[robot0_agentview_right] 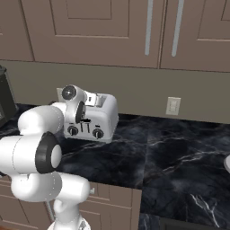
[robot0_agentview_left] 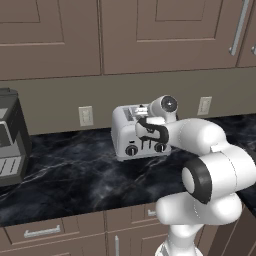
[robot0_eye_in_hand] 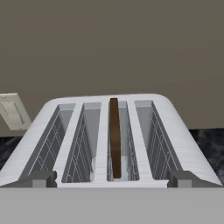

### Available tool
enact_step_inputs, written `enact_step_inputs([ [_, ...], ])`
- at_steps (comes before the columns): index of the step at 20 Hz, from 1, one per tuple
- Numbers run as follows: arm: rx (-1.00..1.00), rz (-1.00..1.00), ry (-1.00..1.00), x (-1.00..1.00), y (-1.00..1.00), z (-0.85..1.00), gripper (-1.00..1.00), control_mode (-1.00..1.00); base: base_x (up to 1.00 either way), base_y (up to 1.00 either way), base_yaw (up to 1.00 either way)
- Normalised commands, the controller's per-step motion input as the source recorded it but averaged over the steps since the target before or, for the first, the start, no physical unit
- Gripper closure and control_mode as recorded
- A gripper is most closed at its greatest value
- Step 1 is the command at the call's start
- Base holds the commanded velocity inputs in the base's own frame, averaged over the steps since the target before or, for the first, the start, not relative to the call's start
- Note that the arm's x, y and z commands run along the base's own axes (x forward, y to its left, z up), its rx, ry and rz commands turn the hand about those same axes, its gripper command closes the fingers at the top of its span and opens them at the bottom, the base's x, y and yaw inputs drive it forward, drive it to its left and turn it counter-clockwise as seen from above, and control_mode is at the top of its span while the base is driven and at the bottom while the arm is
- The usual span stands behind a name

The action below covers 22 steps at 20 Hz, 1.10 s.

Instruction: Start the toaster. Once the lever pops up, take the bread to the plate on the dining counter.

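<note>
The pincer [robot0_eye_in_hand: 112,179] stood wide open, empty, above the toaster [robot0_eye_in_hand: 109,140]; bread [robot0_eye_in_hand: 115,135] sat in the third slot, mid-frame.

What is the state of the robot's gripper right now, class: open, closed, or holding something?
Gripper: open, holding nothing, poised above the boxy silver-grey four-slot toaster, where the thin dark brown bread slice stands in a slot.

No readable text or labels anywhere
</note>
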Motion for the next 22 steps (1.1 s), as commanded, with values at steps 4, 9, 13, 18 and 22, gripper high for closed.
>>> enact_step_inputs([
  [4,0.0,0.0,0.0,0.0,-0.11,0.0,-1.0,-1.0,0.0,0.0,0.0],
  [9,0.0,0.0,0.0,0.08,-0.18,0.0,-1.0,-1.0,0.0,0.0,0.0],
  [13,0.0,0.0,0.0,0.16,-0.14,0.0,-1.0,-1.0,0.0,0.0,0.0],
  [18,0.0,0.0,0.0,0.09,-0.01,0.0,-1.0,-1.0,0.0,0.0,0.0],
  [22,0.0,0.0,0.0,0.06,0.0,0.0,-1.0,-1.0,0.0,0.0,0.0],
])
